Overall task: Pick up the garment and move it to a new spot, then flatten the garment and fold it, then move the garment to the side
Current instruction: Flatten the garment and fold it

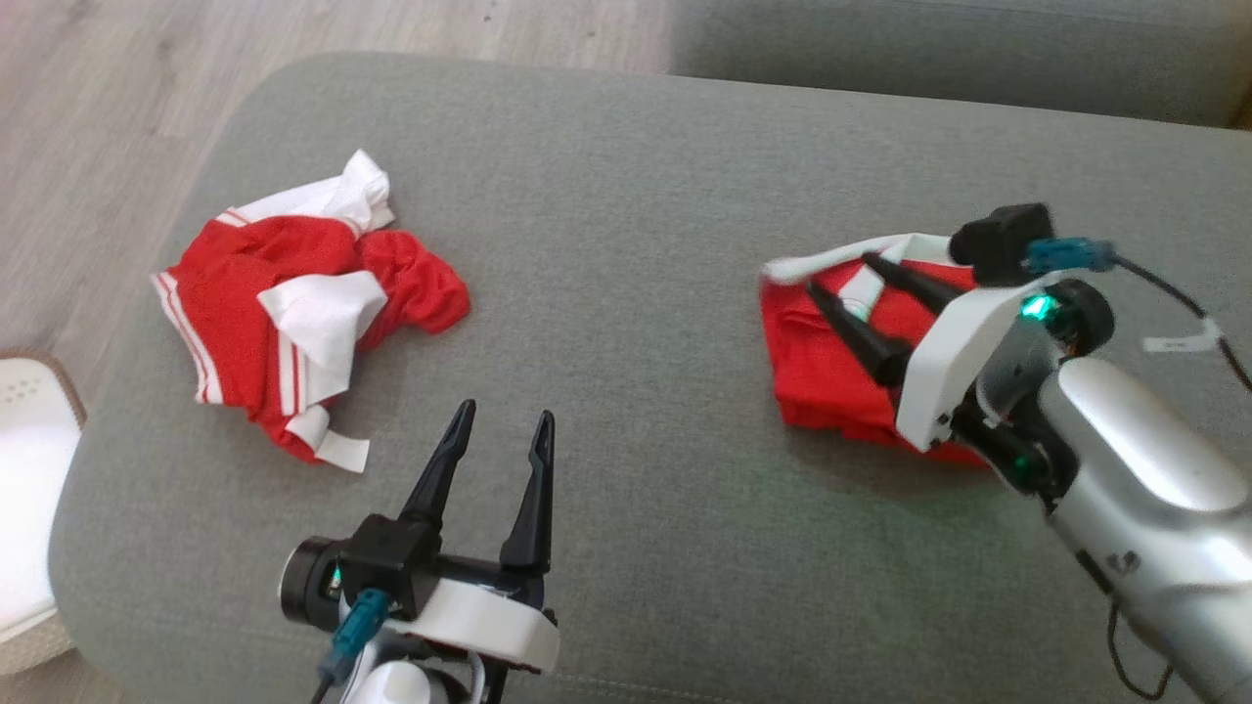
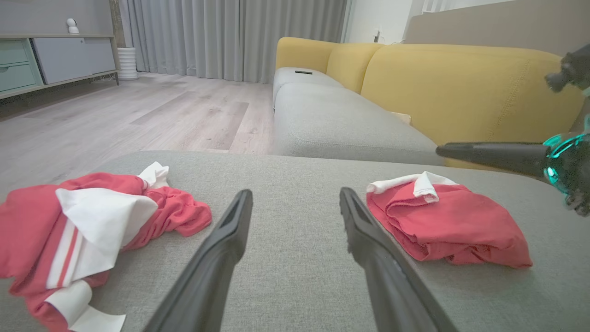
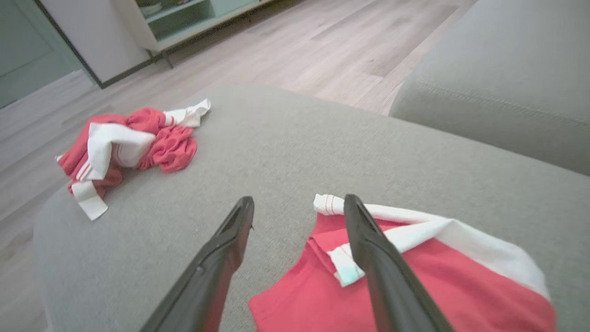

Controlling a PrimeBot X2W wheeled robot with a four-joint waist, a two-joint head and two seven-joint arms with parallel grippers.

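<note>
Right gripper (image 3: 298, 203): jaws spread wide, nothing clamped between them. The folded garment (image 3: 415, 286), red with a white band, lies directly under this gripper on the grey cushion (image 1: 626, 196), reaching just beyond one fingertip. From the left wrist view, a finger of this gripper hangs above the cloth, clear of it.

Left gripper (image 1: 507, 413): jaws likewise spread and empty, held low over bare cushion. The folded garment sits just beyond its right finger. A crumpled garment (image 1: 293, 313), red and white with striped trim, lies just beyond its left finger, well apart from the right gripper.

Past both grippers: a second grey seat, a yellow sofa back (image 2: 461, 87) and a wooden floor (image 1: 117, 98).
</note>
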